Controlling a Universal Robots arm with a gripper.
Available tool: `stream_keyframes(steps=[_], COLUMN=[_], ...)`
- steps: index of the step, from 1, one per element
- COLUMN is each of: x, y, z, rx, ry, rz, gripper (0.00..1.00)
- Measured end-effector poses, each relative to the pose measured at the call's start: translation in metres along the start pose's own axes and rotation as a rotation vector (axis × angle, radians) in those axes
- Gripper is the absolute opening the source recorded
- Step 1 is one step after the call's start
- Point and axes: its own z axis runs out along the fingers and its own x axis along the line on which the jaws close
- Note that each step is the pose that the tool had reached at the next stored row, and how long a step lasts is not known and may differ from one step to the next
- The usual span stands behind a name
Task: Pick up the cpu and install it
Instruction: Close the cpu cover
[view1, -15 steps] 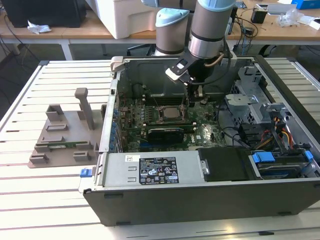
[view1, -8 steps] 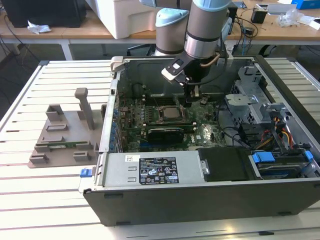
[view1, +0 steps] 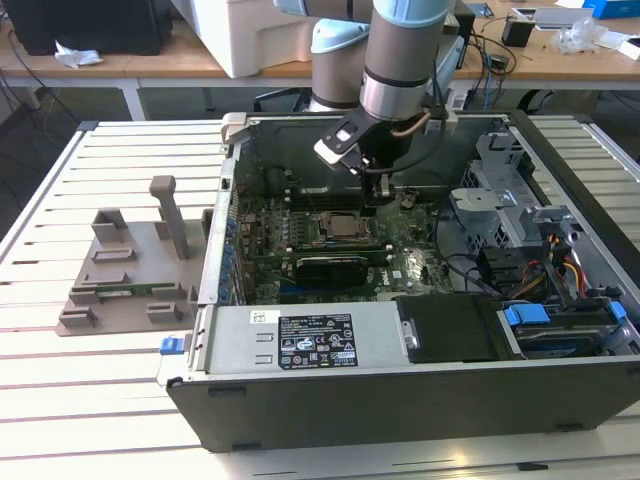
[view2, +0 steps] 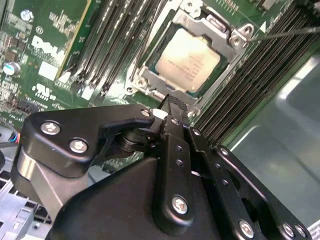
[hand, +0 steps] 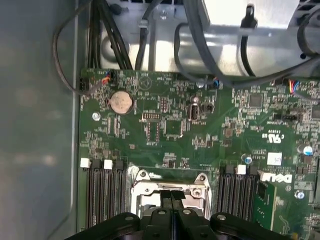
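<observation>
While the tool (view2: 172, 101) hangs near, cpu (view2: 187, 60) lies socketed.

A black label (view1: 317, 343) with white print and a row of certification symbols is carried on the power supply (view1: 375, 335) in the exterior view, and a small white sticker (view1: 263, 317) is set just beside it. In both wrist views a white maker's logo (view2: 45, 44) (hand: 278, 178) and a recognition mark (hand: 270, 136) are silk-screened on the green motherboard (hand: 200, 130). Faint engraved lines are seen on the metal top of the cpu (view2: 187, 60) in the second wrist view. The fine print cannot be made out.
</observation>
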Motion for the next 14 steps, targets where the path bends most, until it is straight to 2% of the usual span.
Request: stream_keyframes(steps=[5,14], x=[0.0003,0.0006], y=[-0.0095,-0.0187], z=[0.0069,0.0126], rx=[-0.0001,-0.0001], ry=[0.0001,0.0001], rz=[0.0,0.0], gripper=[0.11,0.11])
